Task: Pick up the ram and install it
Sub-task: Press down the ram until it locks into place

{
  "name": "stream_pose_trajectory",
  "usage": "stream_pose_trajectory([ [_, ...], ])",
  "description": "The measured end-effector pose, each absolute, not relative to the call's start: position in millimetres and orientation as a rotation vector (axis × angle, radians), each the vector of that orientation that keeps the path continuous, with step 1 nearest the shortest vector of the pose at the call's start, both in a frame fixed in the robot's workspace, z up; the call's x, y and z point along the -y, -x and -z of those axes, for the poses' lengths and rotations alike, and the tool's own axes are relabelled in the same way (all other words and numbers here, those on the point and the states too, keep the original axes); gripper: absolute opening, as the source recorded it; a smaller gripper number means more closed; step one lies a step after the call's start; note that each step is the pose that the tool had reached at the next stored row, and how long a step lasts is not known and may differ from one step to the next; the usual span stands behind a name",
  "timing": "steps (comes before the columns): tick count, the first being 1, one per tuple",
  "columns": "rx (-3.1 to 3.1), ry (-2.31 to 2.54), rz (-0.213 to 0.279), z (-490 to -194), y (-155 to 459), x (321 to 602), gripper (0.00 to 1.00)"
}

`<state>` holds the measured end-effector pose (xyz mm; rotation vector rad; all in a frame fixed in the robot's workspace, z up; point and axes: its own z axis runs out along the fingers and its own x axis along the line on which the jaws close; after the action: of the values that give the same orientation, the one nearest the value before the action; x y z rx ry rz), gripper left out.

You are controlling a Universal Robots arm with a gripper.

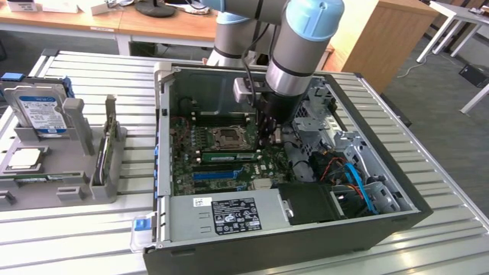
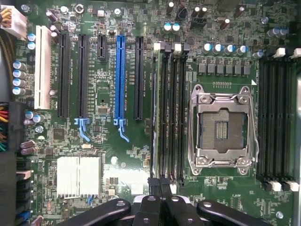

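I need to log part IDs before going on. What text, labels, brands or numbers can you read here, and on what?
No text can be read.
Hard drive: blue label, print too small.
Power supply: black label with white marks and a small white sticker, unreadable.
Motherboard: white silkscreen lettering by the slots, too fine to read.
Processor socket: no legible marking.

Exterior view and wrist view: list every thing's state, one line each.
computer case: open, lying on its side
processor socket: empty
ram: upright on edge beside socket
hand: low inside case, at ram's end
hard drive: upright in grey holder
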<state>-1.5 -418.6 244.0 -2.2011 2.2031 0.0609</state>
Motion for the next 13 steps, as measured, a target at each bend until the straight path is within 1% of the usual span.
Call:
stream_pose_trajectory([
  [13,-2.203,2.201,-0.060,-247.3,10.1,418.4,0.11],
])
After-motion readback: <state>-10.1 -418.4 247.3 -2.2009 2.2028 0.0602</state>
